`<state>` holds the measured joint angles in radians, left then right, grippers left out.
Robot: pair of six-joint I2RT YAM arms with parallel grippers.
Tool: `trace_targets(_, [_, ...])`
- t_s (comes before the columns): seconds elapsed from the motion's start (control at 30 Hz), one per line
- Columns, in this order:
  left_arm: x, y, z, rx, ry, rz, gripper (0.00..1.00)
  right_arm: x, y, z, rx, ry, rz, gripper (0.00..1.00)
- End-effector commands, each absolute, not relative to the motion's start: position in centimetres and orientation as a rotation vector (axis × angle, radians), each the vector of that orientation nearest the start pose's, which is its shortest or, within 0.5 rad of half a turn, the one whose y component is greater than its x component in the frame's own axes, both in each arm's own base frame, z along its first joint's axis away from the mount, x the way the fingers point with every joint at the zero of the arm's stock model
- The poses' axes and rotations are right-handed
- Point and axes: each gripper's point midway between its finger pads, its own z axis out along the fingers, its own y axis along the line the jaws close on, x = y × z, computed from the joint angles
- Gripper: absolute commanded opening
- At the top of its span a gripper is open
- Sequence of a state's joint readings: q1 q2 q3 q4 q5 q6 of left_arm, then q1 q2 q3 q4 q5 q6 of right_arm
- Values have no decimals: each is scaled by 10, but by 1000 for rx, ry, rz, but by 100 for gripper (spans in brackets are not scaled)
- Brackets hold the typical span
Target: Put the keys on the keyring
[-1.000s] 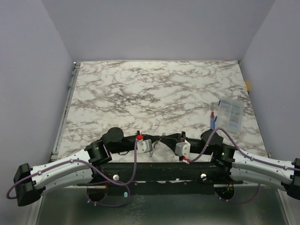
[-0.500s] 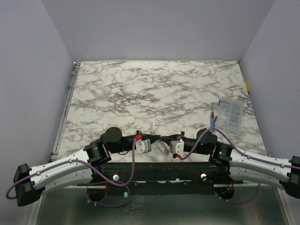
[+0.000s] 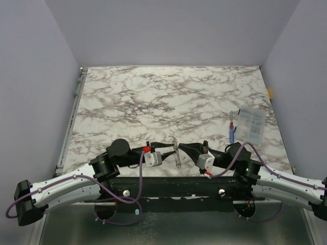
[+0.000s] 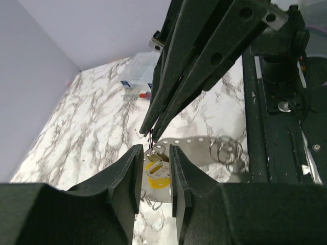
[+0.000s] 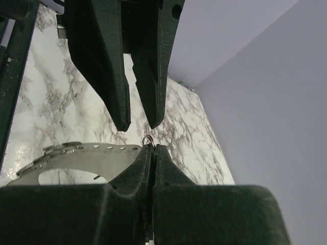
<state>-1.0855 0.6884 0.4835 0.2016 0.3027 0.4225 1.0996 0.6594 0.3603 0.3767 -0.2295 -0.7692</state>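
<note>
Jaws are meeting tip to tip high over the near edge of the marble tabletop (image 3: 168, 97), where your two arms are reaching in toward each other. Your right gripper (image 5: 152, 147) is pressing its jaws tight together and pinching the keyring (image 5: 148, 139), a thin wire loop poking out just past the fingertips. Your left gripper (image 4: 155, 148) is facing it with jaws spread. In the left wrist view the keys (image 4: 155, 171), a small silvery and brass-gold bunch, are showing in the gap between its fingers, just beneath the right gripper's closed tips. You cannot tell from these views whether the left fingers are touching the keys. A silvery perforated strip (image 4: 196, 149) is running sideways from the keys, with a few small wire rings (image 4: 225, 149) bunched at its far end. You cannot tell whether the strip is resting on the tabletop. Well apart from the action, toward the right edge, a blue-and-red stick (image 3: 232, 131) is lying just beside a clear plastic box (image 3: 251, 125).
</note>
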Motion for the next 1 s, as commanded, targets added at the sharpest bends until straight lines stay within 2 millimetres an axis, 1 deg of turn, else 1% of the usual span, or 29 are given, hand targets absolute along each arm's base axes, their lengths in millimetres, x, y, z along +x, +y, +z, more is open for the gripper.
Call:
trace_targets(0.0, [106,-297,273,1228,934,-836,33,131,286,272,-1232,684,455,1])
trace_targets(0.2, [109,-302,268,1239,955,-849,34,127,286,274,-1230,667,473,1])
trace_targets(0.47, [124,-296,270,1179,994,-785,34,119,282,283,-1207,631,506,1])
trace_targets(0.57, [124,-293,276,1153,977,-794,34,118,282,283,-1206,628,503,1])
trace_targets(0.73, [120,-281,297,1067,906,-825,41,119,281,282,-1208,632,494,1])
trace_targets(0.87, [123,-271,312,995,871,-833,39,119,281,281,-1212,635,494,1])
trace_targets(0.97, [127,-271,310,992,875,-827,36,117,280,285,-1203,624,504,0])
